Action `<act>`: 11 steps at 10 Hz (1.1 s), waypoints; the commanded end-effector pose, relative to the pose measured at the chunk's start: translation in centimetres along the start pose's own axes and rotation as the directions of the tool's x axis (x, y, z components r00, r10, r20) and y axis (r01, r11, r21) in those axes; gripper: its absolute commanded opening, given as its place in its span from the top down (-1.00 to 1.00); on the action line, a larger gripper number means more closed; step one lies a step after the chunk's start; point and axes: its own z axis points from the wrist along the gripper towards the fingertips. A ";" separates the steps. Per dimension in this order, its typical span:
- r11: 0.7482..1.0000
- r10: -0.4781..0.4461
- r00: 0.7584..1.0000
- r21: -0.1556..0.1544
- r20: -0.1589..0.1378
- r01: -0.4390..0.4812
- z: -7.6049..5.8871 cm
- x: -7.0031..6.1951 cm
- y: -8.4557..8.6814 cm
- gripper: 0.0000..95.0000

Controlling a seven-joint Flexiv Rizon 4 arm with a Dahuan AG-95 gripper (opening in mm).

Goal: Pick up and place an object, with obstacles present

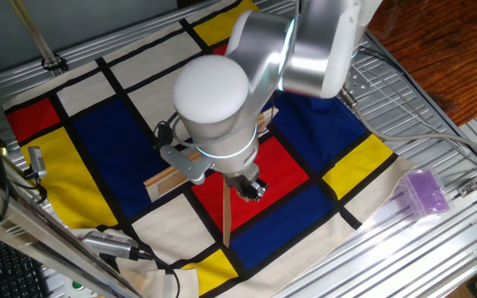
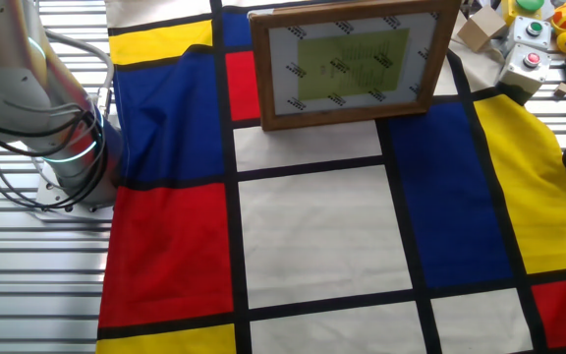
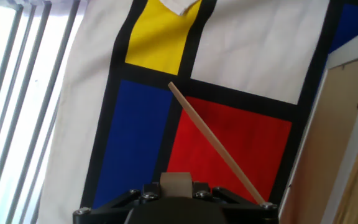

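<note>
Block [image 3: 176, 182] pinched in jaws at bottom centre; slat [image 3: 219, 149] just right, plank [image 3: 337, 134] along right edge.

Nothing here can be read for certain. The framed board [image 2: 347, 64], standing at the far edge of the checked cloth [image 2: 312, 236] in the other fixed view, carries small dark marks (perhaps printed lines or codes), too blurred to make out.

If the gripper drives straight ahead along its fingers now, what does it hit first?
Most likely the cloth: the gripper, holding the small wooden block, points at the blue and red squares. The thin slat crosses just beside that line; depth is unclear.
</note>
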 end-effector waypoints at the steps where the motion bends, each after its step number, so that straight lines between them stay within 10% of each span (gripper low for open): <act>1: 0.997 -0.061 0.998 -0.049 0.027 0.062 0.1 -0.1 0.0 1.00; 11: 0.999 -0.034 0.999 -0.016 0.031 0.035 0.8 -0.9 0.4 1.00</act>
